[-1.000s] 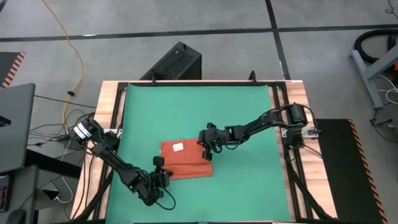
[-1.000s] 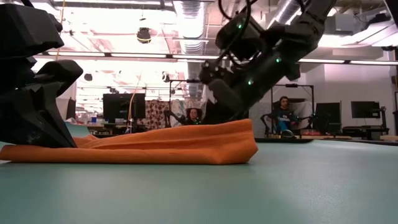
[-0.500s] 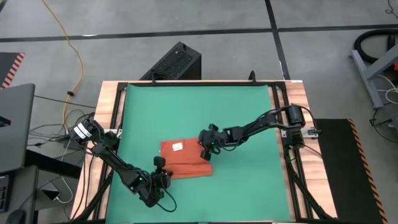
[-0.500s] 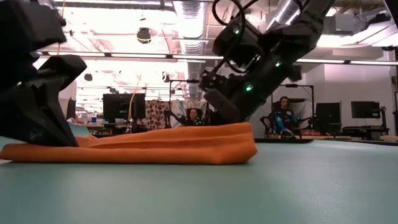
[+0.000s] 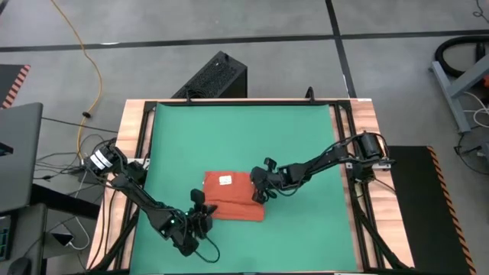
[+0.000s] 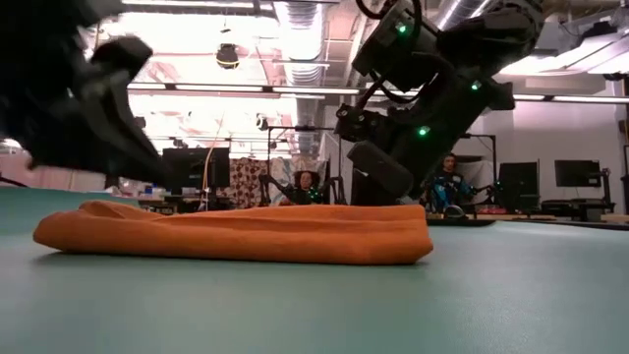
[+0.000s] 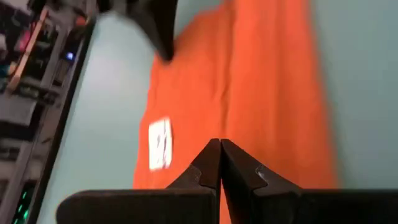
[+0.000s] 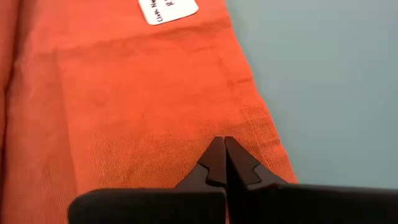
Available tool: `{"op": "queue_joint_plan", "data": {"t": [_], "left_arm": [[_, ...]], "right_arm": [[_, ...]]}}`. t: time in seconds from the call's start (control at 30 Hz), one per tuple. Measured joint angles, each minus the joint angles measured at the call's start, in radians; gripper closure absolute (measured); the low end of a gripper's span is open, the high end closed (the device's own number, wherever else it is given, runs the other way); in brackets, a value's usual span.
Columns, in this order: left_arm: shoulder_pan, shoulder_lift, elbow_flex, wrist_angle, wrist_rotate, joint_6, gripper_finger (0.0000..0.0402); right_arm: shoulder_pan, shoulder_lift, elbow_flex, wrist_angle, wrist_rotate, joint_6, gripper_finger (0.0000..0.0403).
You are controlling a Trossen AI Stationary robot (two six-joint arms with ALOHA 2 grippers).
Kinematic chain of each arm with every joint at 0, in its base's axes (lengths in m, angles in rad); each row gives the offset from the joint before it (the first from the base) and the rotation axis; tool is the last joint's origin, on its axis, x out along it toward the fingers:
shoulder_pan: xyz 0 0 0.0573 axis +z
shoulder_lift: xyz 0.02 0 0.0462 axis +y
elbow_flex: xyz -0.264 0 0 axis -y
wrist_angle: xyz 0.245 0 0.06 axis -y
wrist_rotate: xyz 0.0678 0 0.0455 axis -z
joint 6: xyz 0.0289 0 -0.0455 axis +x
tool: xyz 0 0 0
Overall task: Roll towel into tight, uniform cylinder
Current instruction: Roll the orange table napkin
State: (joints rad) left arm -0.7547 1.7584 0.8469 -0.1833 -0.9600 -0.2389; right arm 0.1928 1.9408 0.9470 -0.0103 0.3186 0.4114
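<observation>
The orange-red towel lies folded flat on the green mat, its white tag facing up near the far edge. My right gripper is shut, its tips down at the towel's right edge. My left gripper is also shut. It hangs over the towel's near-left corner and, in the low view, stands clear above the cloth. My right gripper sets its shut fingertips on the towel's top layer, close to the right edge. The fingers slant down from the table's right side. The towel lies flat on the mat beneath them.
A wooden frame borders the mat, with cables along the left side. A dark box stands on the floor past the far edge. Bare mat lies to the far side and right of the towel.
My left gripper has risen off the towel's left end and rolled. My right gripper has gone down and toward the near right, tipping steeper. The towel has slid a little toward the table's right, and its left end now lies uncovered.
</observation>
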Motion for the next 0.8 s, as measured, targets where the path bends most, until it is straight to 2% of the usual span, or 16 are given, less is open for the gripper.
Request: {"op": "queue_joint_plan", "data": {"t": [0.1,0.23,0.33,0.8], "left_arm": [[0.031,0.000,-0.058,0.023,0.033,-0.023,0.0402],[0.065,0.000,-0.104,0.096,0.179,-0.020,0.0401],[0.070,-0.002,-0.105,0.126,0.251,-0.013,0.0401],[0.058,-0.006,-0.101,-0.049,0.344,-0.241,0.0401]], "right_arm": [[0.008,0.000,-0.001,0.002,0.007,0.000,0.0395],[0.008,0.000,-0.001,0.002,0.006,0.001,0.0395],[0.002,0.000,-0.001,0.001,0.002,0.001,0.0395],[0.005,0.000,0.000,-0.033,-0.001,0.026,0.0395]]}}
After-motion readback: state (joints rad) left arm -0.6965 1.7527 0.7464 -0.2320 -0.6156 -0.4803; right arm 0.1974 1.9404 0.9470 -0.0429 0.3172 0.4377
